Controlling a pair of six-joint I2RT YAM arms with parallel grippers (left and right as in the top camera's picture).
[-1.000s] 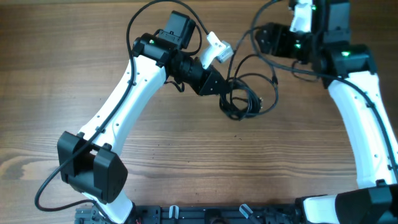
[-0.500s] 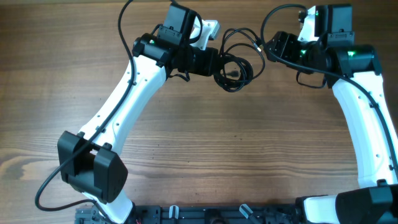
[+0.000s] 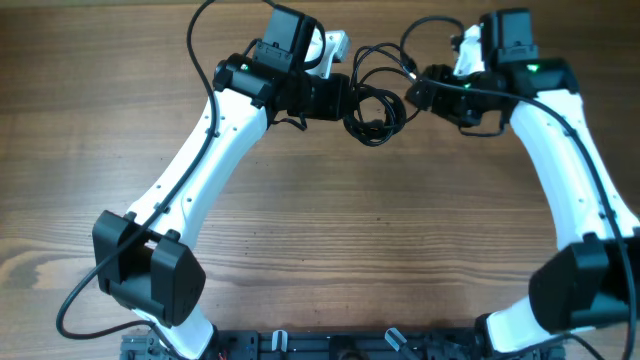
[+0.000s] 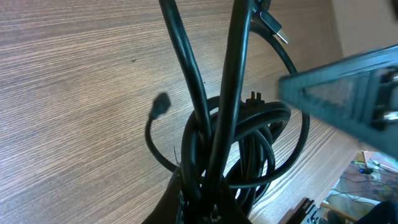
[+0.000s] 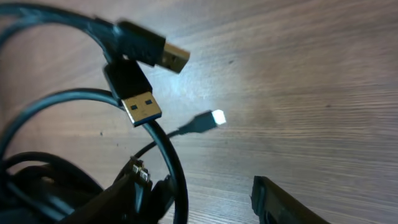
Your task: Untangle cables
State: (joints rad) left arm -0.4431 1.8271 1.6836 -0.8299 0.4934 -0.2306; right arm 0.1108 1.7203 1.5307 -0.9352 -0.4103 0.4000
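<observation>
The cables [image 3: 375, 112] are thin black cords tangled in one small bundle at the far middle of the table. My left gripper [image 3: 347, 101] is shut on the bundle's left side. In the left wrist view the cords [image 4: 242, 143] run up out of my jaws [image 4: 205, 208], with a small plug [image 4: 160, 104] hanging free. My right gripper [image 3: 413, 94] is open just right of the bundle. In the right wrist view my fingers [image 5: 211, 199] are spread, one cord curves past the left finger, and two USB plugs [image 5: 140, 102] and a small plug [image 5: 214, 117] lie ahead.
The wooden table [image 3: 400, 230] extends toward the front. Thick black wires loop from both arms near the far edge [image 3: 200, 40]. A black rail with clips [image 3: 330, 345] runs along the front edge between the arm bases.
My left gripper has carried the bundle toward the far edge and now holds still. My right gripper has moved left, close to the bundle's right side.
</observation>
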